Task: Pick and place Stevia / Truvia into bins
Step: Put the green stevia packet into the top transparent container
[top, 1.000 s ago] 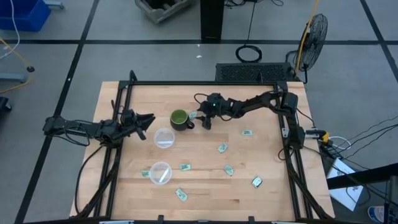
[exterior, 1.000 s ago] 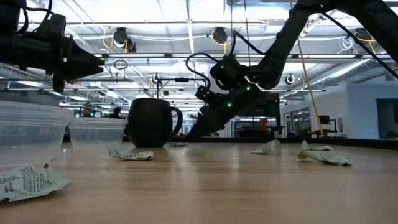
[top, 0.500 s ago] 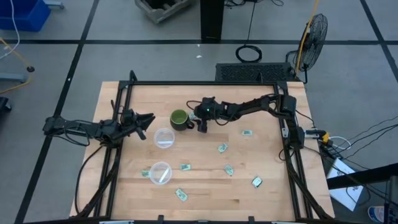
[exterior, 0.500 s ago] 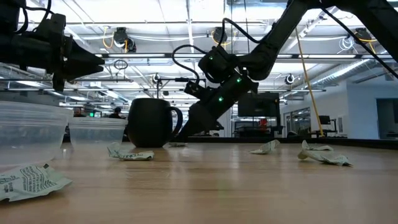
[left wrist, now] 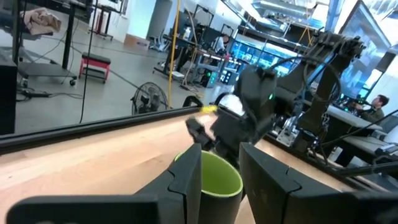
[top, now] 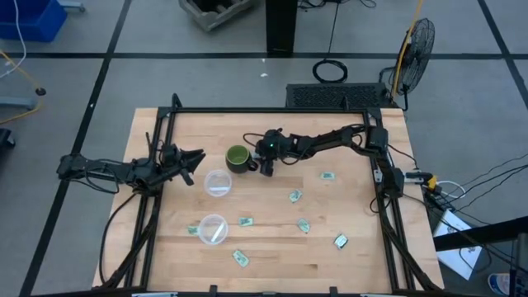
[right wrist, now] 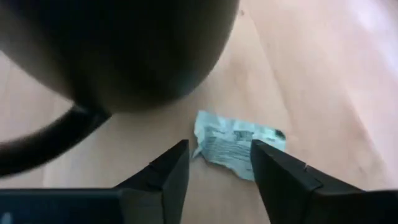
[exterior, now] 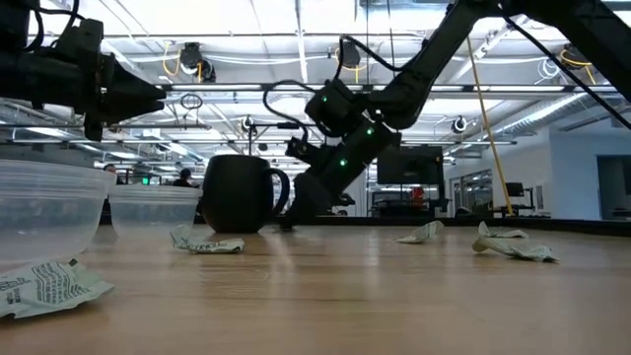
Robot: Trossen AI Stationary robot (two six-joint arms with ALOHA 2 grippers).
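From table height, a crumpled pale green and white paper packet [exterior: 39,284] lies closest on the light wooden table [top: 346,206]. Behind it stand two small round clear plastic cups [exterior: 44,212], one [top: 212,229] closer to the table's front edge and one [top: 218,183] farther in. Another small packet [exterior: 209,244] lies near the dark green mug with a handle [exterior: 240,193].

From above, more little packets are spread over the table: one [top: 240,258] near the front edge, one [top: 245,221] just beside the front cup, and others [top: 294,196] well apart toward the right side [top: 340,241].

The right gripper [top: 266,168] reaches low beside the mug's handle. Its two dark fingers [right wrist: 171,171] are spread apart, with a flat packet [right wrist: 239,144] lying on the wood just past them. They do not touch it.

The left gripper [top: 191,161] waits at the table's left edge, above the wood. Its fingers [left wrist: 189,180] are parted with nothing between them, and they point toward the mug.
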